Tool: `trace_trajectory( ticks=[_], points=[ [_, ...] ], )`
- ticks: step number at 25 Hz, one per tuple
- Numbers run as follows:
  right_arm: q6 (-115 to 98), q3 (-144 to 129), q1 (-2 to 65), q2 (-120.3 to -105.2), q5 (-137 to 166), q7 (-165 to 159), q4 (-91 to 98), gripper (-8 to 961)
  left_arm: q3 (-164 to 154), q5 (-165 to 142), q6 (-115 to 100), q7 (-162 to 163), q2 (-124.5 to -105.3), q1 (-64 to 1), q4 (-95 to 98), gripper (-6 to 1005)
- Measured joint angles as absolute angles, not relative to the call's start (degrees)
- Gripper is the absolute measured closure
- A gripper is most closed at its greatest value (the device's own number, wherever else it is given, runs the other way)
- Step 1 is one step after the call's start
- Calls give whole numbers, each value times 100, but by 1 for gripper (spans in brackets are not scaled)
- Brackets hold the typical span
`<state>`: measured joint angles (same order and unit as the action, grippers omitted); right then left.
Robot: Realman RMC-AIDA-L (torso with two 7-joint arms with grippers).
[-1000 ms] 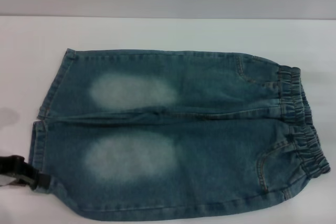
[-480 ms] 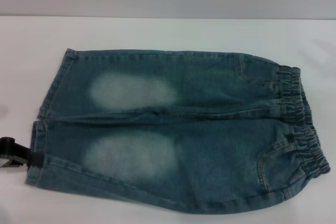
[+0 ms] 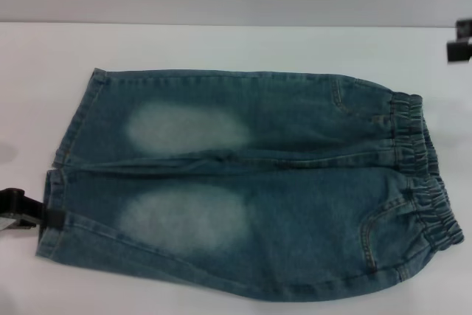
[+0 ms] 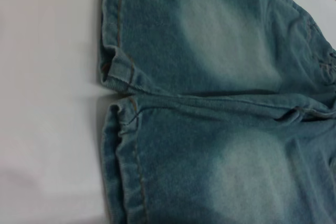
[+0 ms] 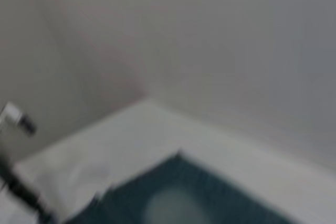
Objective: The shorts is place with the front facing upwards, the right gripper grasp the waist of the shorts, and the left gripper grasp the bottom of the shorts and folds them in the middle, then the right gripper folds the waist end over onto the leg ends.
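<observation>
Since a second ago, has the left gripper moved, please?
Yes. The left gripper has risen along the shorts' leg hem, away from the table's near edge.

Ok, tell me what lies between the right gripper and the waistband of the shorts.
Only bare white table, per the head view. The right gripper hangs apart from the shorts and their waistband.

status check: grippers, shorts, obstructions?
Left gripper at near leg hem, jaws shut on the shorts. Right gripper at far right edge, clear of waistband. Shorts flat on table except for the lifted near leg hem, unfolded. No obstruction seen.
</observation>
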<state>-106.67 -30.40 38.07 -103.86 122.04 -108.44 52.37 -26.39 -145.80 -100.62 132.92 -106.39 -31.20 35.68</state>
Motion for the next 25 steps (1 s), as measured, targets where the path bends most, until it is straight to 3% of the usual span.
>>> trace_trajectory(
  ticks=[10, 25],
  points=[
    [-11163, -3710, 4188, -10414, 13618, -11199, 5475, 235, -2636, -14536, -9920, 13178, -10706, -3134, 3567, 961],
    [-11006, -4896, 4094, -10936, 15213, -11050, 5984, 237, -2636, -14384, -9815, 13157, -10741, -3199, 3568, 961]
  ],
)
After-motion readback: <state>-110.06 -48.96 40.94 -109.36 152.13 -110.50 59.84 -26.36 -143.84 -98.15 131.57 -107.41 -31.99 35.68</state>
